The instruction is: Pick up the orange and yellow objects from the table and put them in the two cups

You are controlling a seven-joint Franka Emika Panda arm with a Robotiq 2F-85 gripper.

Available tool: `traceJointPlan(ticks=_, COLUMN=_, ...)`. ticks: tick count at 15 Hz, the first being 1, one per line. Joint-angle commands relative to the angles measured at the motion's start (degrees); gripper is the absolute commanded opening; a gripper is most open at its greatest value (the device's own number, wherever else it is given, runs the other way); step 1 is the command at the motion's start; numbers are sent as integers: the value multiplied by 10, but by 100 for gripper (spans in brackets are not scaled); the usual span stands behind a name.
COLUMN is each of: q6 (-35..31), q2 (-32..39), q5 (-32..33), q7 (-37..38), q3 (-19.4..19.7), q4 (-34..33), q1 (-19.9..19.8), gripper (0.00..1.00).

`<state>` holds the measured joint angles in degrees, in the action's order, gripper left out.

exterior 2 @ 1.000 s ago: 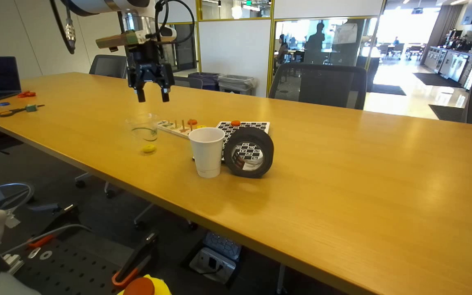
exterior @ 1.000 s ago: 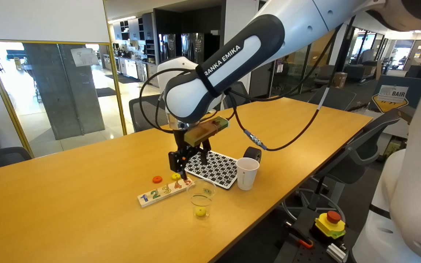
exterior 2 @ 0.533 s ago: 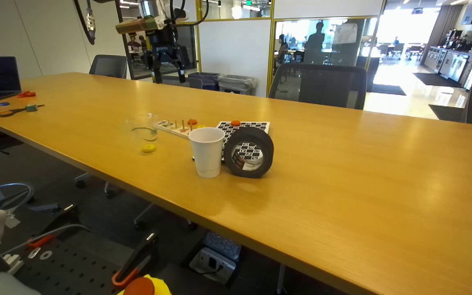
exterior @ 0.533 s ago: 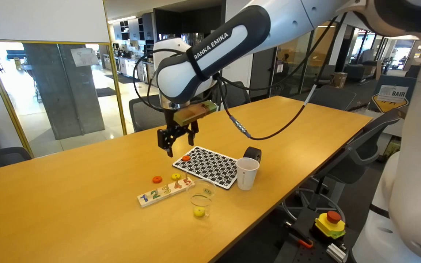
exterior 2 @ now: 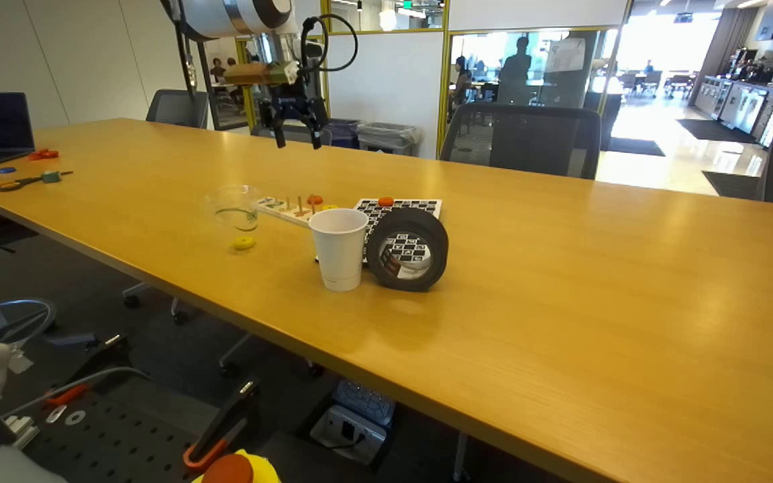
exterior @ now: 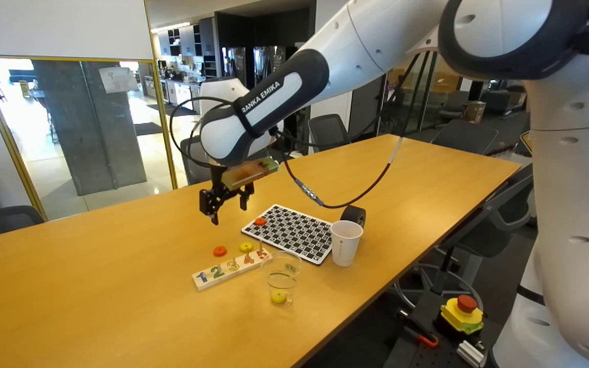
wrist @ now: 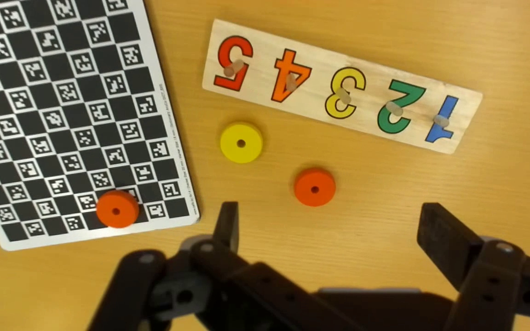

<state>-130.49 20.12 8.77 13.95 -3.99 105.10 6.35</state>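
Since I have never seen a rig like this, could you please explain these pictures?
The machine is a single robot arm ending in a two-fingered gripper. Two views come from cameras standing outside it; the third comes from a camera on its wrist, looking down at the table. There lie a wooden peg board numbered 1 to 5 and a checkered board with an orange disc on it. Another orange disc and a yellow disc lie on the table. A white cup stands beside a black tape roll, and a second yellow disc shows at the bottom of a clear cup. Nothing is held: the gripper stands open above the table.
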Motion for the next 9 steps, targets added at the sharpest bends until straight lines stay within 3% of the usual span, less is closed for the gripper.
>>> traceJointPlan(ticks=1, q6=1, q2=80, q5=-7, q7=-23, q3=7, q4=-87, q1=7, gripper=100)
traceJointPlan(ticks=9, q6=9, q2=176, q5=-51, q7=-58, q3=3, q4=-172, q1=0, gripper=100)
